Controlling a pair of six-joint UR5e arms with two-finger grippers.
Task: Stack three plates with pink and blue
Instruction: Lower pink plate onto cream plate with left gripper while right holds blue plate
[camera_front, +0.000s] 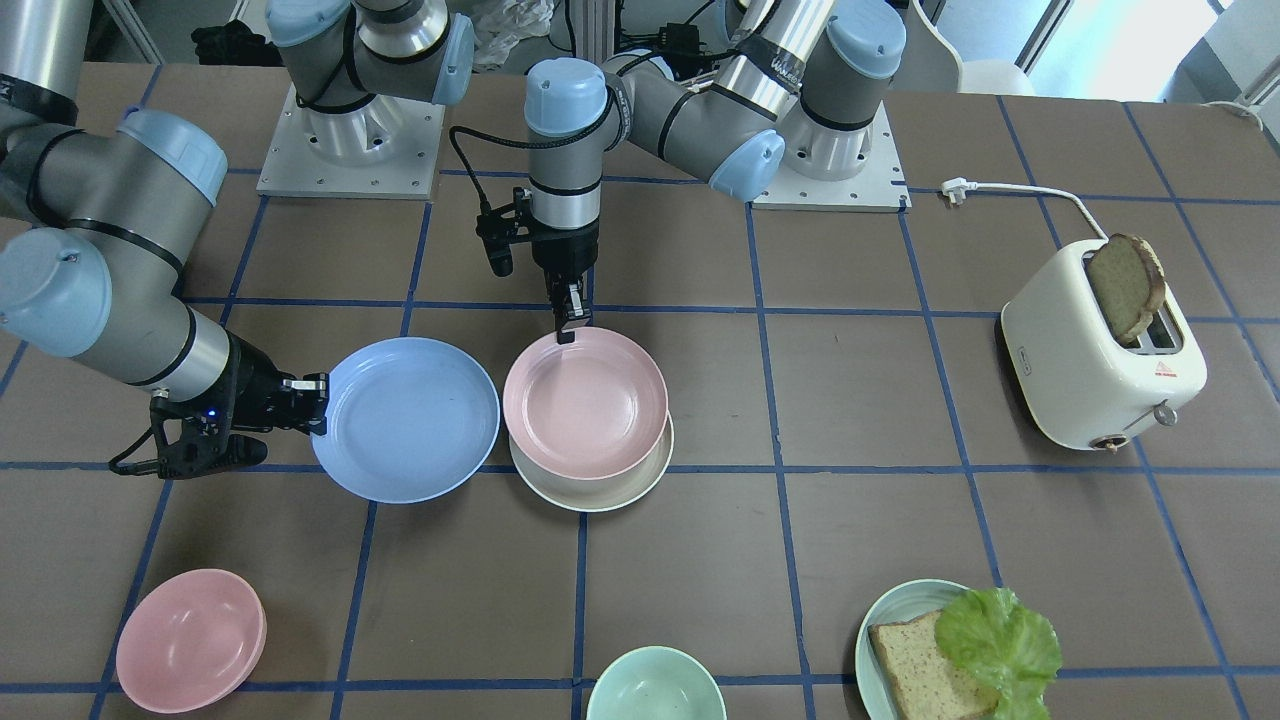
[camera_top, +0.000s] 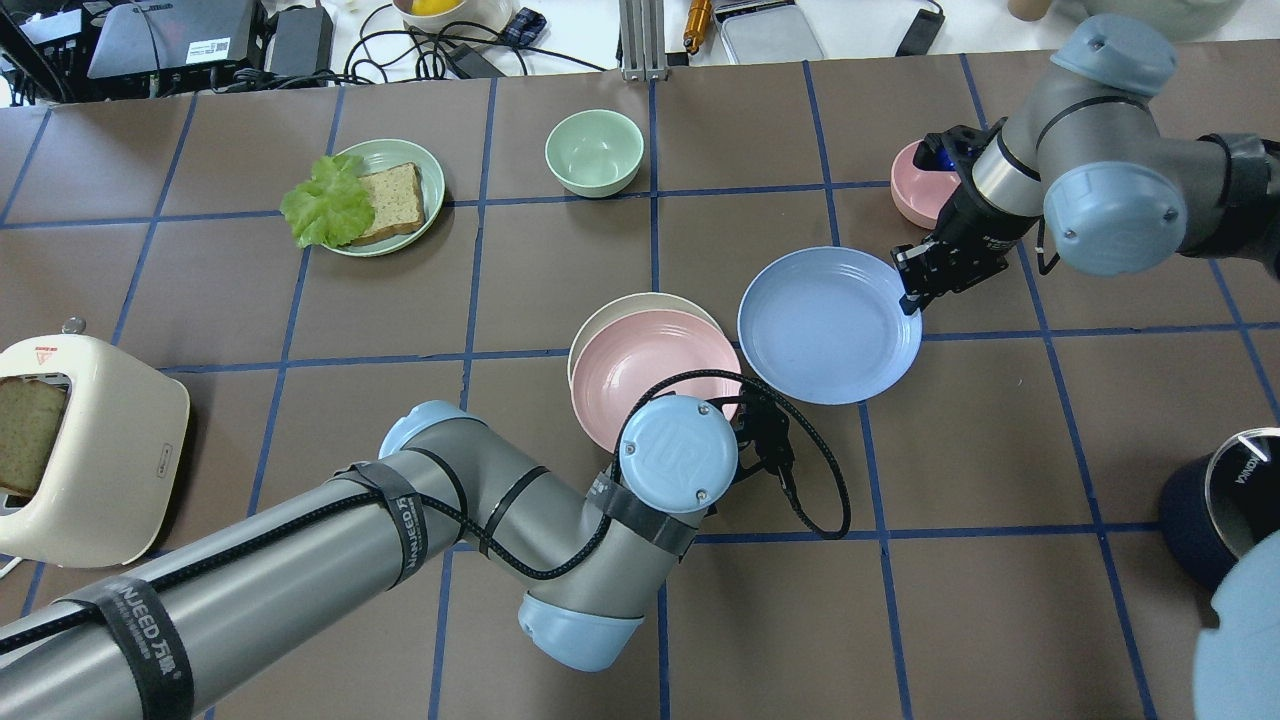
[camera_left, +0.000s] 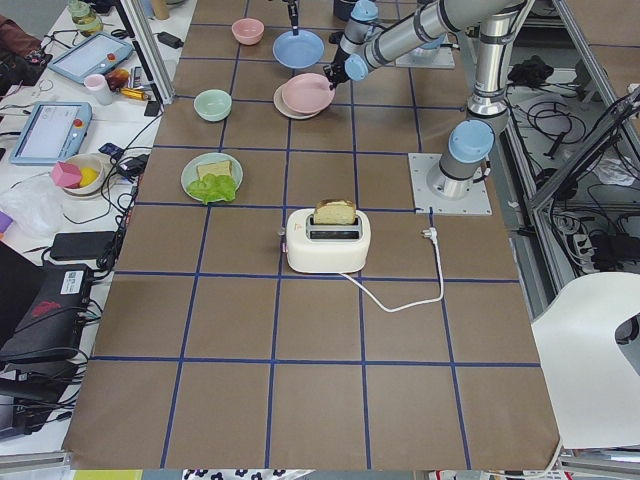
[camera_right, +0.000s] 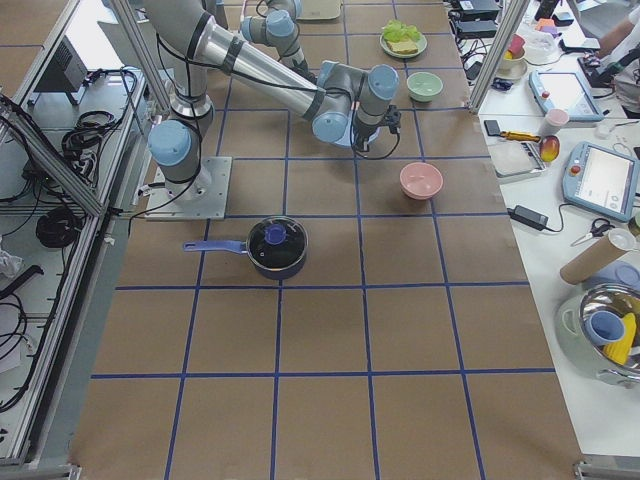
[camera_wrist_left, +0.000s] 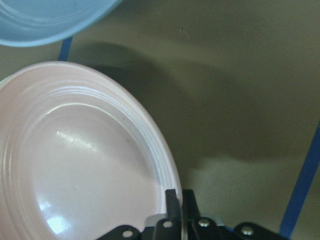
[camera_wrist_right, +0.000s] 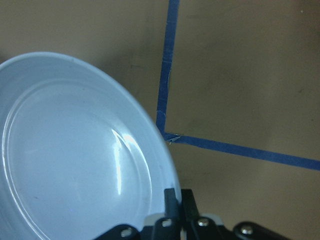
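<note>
Pink plate (camera_front: 585, 400) is held just above the white plate (camera_front: 600, 492), slightly offset, mid-tabletop (camera_front: 850, 400) — its rim is clenched by the left fingers (camera_wrist_left: 172, 202). Blue plate (camera_front: 405, 418) is found just beside that pair, its rim pinched by the right fingers (camera_wrist_right: 171, 200).

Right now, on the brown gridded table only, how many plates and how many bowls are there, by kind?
Plates: 4 (blue plate, pink plate, white plate, green plate)
Bowls: 2 (pink bowl, green bowl)
Total: 6
</note>
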